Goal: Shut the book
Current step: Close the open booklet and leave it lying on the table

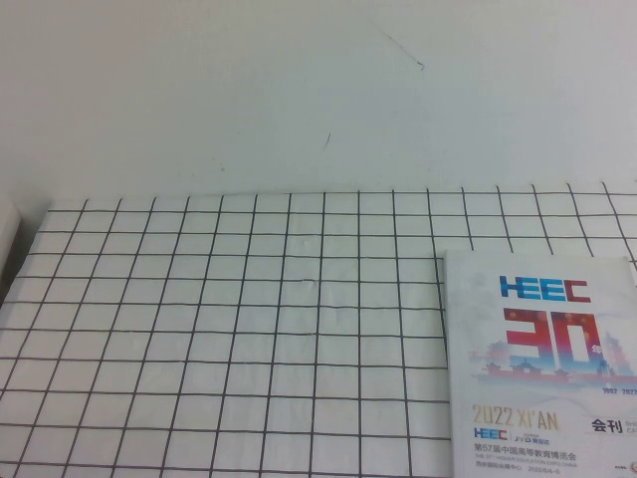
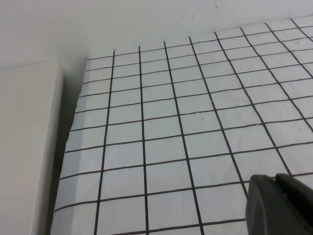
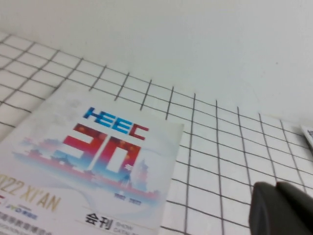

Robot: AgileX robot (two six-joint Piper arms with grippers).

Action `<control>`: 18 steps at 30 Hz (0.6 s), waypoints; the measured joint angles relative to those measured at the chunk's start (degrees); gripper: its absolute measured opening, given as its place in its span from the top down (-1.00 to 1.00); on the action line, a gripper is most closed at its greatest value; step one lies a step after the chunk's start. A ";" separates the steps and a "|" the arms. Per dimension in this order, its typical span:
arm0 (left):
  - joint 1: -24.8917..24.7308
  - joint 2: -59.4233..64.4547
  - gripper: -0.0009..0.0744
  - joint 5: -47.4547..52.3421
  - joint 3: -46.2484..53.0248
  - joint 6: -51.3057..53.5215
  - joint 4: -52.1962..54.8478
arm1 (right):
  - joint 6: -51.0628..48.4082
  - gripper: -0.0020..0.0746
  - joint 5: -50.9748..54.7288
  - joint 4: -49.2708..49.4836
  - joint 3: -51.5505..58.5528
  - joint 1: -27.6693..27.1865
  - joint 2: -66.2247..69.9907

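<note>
The book (image 1: 542, 363) lies shut and flat at the right front of the grid-patterned cloth (image 1: 249, 329), its white cover with "HEEC 30" facing up. In the right wrist view the same book (image 3: 93, 161) fills the near side. My right gripper (image 3: 275, 185) hangs above the cloth beside the book, apart from it, its dark fingers pressed together and holding nothing. My left gripper (image 2: 275, 177) hovers over bare cloth (image 2: 171, 122) far from the book, also shut and empty. Neither gripper appears in the high view.
A white block (image 2: 24, 147) borders the cloth's left edge, also visible in the high view as a white block (image 1: 5, 234). A plain white wall rises behind the cloth. The corner of a printed item (image 3: 308, 137) peeks in beyond the cloth.
</note>
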 joint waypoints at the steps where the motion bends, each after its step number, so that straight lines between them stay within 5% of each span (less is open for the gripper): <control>1: 0.00 0.00 0.99 0.00 0.00 0.00 0.00 | -0.08 0.95 -0.92 1.06 0.38 0.00 0.00; 9: 0.00 0.00 0.99 0.00 0.00 0.91 0.00 | -0.08 0.95 -1.76 14.90 10.73 0.00 0.00; 18: 0.00 0.00 0.99 0.13 0.00 1.14 0.00 | -5.31 0.95 -5.71 16.72 12.34 -0.45 0.00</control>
